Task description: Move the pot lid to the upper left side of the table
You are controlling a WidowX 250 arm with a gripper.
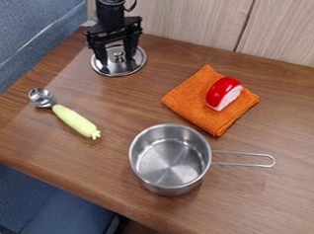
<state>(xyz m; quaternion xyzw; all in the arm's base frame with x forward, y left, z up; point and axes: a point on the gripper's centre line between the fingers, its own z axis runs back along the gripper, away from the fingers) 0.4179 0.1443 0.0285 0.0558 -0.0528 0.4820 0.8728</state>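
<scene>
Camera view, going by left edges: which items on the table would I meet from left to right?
Scoop with a yellow-green handle → pot lid → pot → orange cloth → red-and-white toy food.

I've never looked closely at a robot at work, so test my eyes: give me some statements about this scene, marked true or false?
1. The black gripper is at the round silver lid. True.
2. Its fingers are pressed together. False: they are apart.
3. A metal scoop with a yellow-green handle lies on the brown wooden table. True.
4. Red-and-white toy food rests on a folded orange cloth. True.
5. The lid covers the silver pot. False: the pot is uncovered.
</scene>
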